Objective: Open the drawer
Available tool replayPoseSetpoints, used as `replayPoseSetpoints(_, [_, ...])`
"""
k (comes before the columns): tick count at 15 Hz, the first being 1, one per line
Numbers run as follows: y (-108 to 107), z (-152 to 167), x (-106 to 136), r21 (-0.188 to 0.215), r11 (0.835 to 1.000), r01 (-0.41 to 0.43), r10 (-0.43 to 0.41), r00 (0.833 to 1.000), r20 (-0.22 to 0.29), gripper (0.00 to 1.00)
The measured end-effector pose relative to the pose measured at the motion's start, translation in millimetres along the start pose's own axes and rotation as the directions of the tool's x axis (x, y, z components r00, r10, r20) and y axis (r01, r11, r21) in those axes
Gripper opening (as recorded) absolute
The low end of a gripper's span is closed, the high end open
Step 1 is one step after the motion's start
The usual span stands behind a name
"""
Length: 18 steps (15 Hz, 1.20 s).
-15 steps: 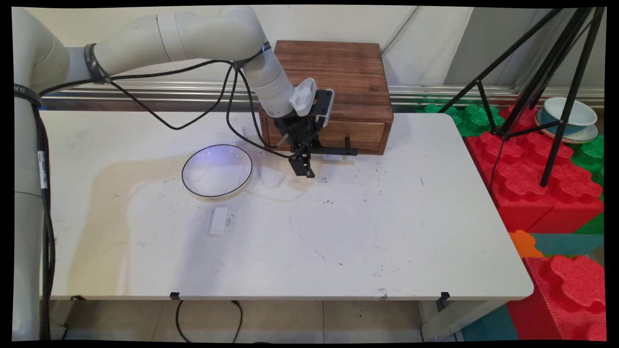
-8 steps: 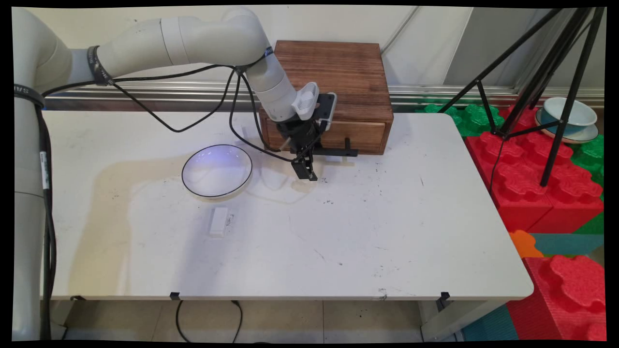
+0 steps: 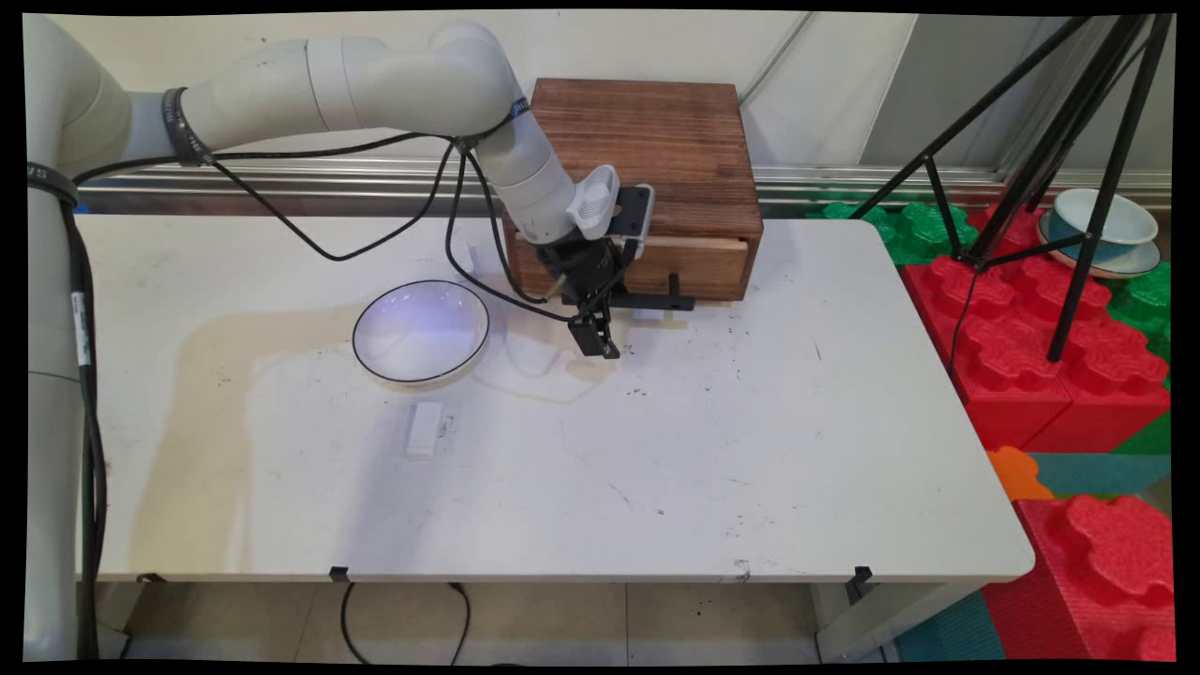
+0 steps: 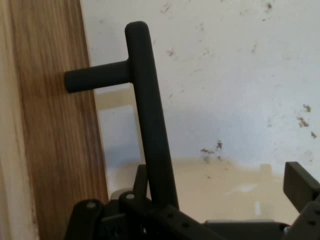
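My gripper [image 3: 600,343] hangs in front of the wooden drawer box [image 3: 647,141], right at the black T-shaped handle [image 3: 667,300] of its drawer [image 3: 708,267]. The drawer stands slightly pulled out, with a pale strip showing along its top edge. In the hand view the handle bar [image 4: 147,115] runs up from the linkage, close beside the drawer's wood front [image 4: 55,150]. My gripper [image 4: 220,187] is open: the right fingertip [image 4: 301,184] stands well clear of the bar, and the other finger is mostly hidden behind the bar.
A white plate with a black rim [image 3: 421,331] lies left of the gripper. A small white block [image 3: 424,429] lies nearer the front. Red and green foam blocks [image 3: 1050,356] and a black tripod [image 3: 1078,187] stand off the table's right side.
The gripper has shifted a little toward the table's near side and right, and the drawer has come slightly out of the box with it.
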Motion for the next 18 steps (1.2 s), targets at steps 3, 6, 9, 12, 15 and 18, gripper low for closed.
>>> replayPoseSetpoints(3, [6.8,-0.4,1.5,-0.003,1.0,0.008,-0.008,1.0,-0.006,1.0])
replayPoseSetpoints(6, [16.0,-1.2,2.5,-0.007,1.0,0.018,-0.018,1.0,-0.012,1.0])
replayPoseSetpoints(9, [24.8,-1.7,3.5,-0.013,1.0,0.026,-0.026,1.0,-0.017,1.0])
replayPoseSetpoints(12, [33.0,-2.2,4.7,-0.018,0.999,0.032,-0.033,0.999,-0.021,1.0])
replayPoseSetpoints(15, [42.0,-2.9,6.0,-0.023,0.999,0.038,-0.039,0.999,-0.026,1.0])
replayPoseSetpoints(18, [52.2,-4.2,7.6,-0.03,0.999,0.042,-0.043,0.999,-0.032,1.0])
